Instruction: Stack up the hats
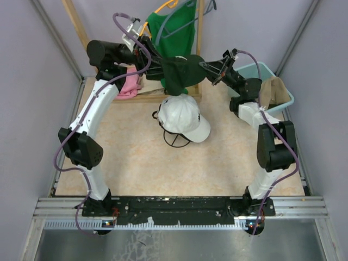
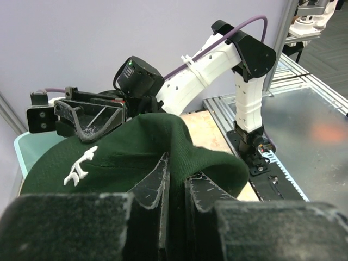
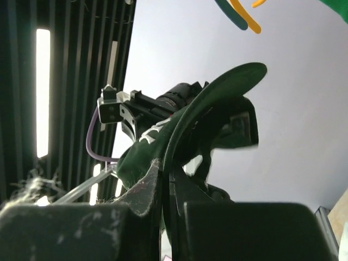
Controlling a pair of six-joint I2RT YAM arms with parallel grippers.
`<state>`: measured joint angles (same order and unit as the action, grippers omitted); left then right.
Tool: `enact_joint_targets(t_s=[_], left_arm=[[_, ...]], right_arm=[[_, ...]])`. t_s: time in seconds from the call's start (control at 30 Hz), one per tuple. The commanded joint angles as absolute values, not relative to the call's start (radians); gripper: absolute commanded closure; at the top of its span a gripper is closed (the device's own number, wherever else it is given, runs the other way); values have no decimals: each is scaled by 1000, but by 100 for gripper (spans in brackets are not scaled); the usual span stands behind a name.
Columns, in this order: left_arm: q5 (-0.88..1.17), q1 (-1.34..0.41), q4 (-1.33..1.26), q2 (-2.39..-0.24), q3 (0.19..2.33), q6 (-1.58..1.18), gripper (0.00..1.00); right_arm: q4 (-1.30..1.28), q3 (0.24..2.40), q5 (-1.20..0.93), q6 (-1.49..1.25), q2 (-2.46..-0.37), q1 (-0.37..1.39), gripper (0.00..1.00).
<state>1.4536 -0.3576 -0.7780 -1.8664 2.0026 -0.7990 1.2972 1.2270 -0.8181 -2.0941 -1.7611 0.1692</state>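
Note:
A dark green hat (image 1: 182,69) with a white emblem hangs in the air between both arms, above a white hat (image 1: 182,117). The white hat rests on a black wire stand (image 1: 175,141) on the table. My left gripper (image 1: 159,67) is shut on the dark hat's crown fabric (image 2: 136,155), with the cloth pinched between its fingers (image 2: 155,182). My right gripper (image 1: 211,74) is shut on the same hat's brim edge (image 3: 217,95), which runs between its fingertips (image 3: 149,179). A tan hat (image 1: 273,91) lies in the teal bin (image 1: 251,69) at the right.
A pink cloth (image 1: 129,87) lies at the back left beside a wooden frame (image 1: 163,97). A green shirt (image 1: 176,30) on an orange hanger hangs at the back. Grey walls close in on both sides.

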Motion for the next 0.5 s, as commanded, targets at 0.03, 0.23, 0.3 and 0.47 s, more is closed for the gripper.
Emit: enact_joint_targets(t_s=[0.03, 0.23, 0.3, 0.47], left_arm=[[1391, -321, -771, -1868, 2031, -843, 98], [1168, -177, -706, -1841, 1942, -934, 56], [1118, -144, -714, -1812, 1887, -955, 48], [1038, -98, -611, -1751, 1794, -969, 42]], right_arm=[[1369, 1279, -809, -2385, -1759, 184, 100], [1384, 1237, -767, -2323, -1719, 170, 100], [1405, 1253, -769, -2322, -1720, 160, 100], [1367, 1306, -795, -2248, -1688, 93, 100]])
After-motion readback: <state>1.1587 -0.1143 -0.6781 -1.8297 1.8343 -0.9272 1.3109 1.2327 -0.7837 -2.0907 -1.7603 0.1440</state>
